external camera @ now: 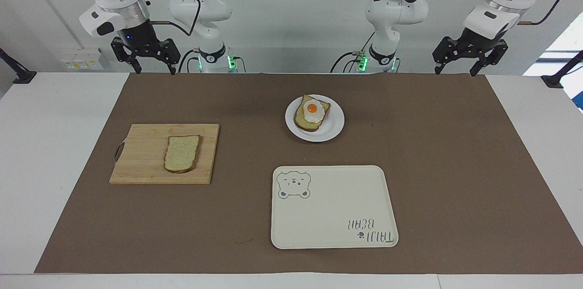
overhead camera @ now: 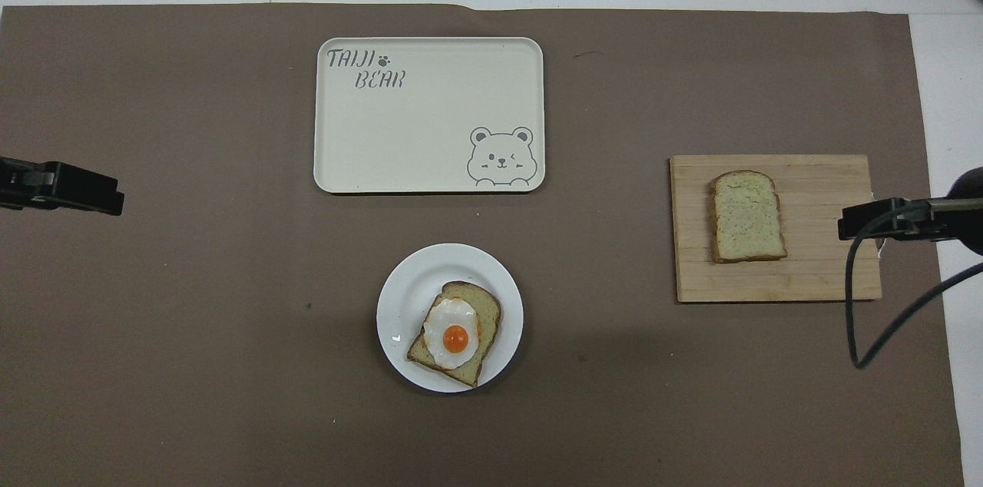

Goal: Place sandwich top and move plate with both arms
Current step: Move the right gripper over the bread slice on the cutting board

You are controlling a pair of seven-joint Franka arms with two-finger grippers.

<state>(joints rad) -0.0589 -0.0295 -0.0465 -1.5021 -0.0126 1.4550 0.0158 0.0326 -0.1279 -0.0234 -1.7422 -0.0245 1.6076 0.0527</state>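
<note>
The sandwich top (external camera: 182,153), a plain slice of bread, lies on a wooden cutting board (external camera: 141,154) toward the right arm's end; it also shows in the overhead view (overhead camera: 746,216). The white plate (external camera: 336,128) holds a bread slice with a fried egg (external camera: 312,113), nearer the robots at mid table. My right gripper (external camera: 154,69) is open and empty, up in the air; from overhead its tip (overhead camera: 883,214) overlaps the board's (overhead camera: 822,276) outer edge. My left gripper (external camera: 455,70) is open and empty, raised over the mat's edge at the left arm's end, waiting.
A cream rectangular tray with a bear drawing (external camera: 334,207) lies farther from the robots than the plate (overhead camera: 399,295). A brown mat (external camera: 455,166) covers most of the white table. A black cable (overhead camera: 852,318) hangs from the right gripper.
</note>
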